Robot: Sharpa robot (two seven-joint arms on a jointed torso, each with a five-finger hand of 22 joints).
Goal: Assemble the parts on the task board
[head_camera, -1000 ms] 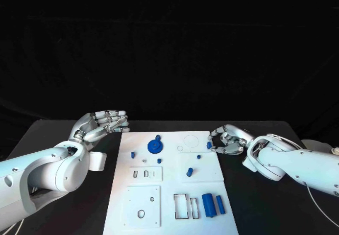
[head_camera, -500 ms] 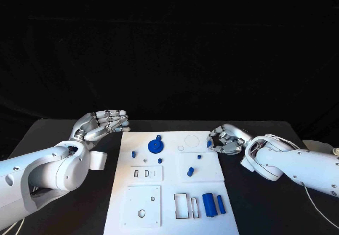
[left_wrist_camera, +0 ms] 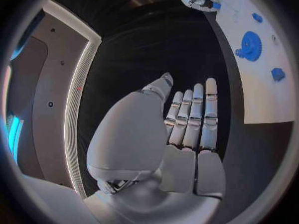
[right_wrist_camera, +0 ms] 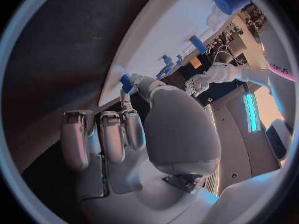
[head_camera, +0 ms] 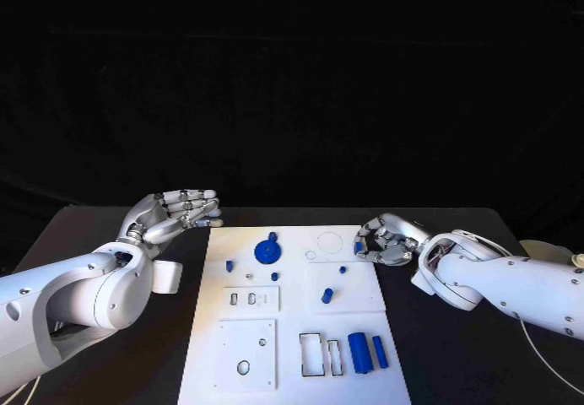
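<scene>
Board: flat on tabletop, parts within reach.
Right hand: fingers pinch a blue part at board's edge, for placing.
Left hand: fingers apart, idle.

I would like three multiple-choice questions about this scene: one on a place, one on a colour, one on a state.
1. Where is the gear-shaped part?
A) far half of the task board
B) on the black table
C) in the left hand

2. What colour are the two cylinders at the board's near right?
A) red
B) blue
C) green

3. How is the left hand?
A) gripping a cylinder
B) pressed on the board
C) open, holding nothing

Answers: 1 A, it lies on the white plate's far part. 2 B, both look blue. 3 C, its fingers are extended beside the board.
</scene>
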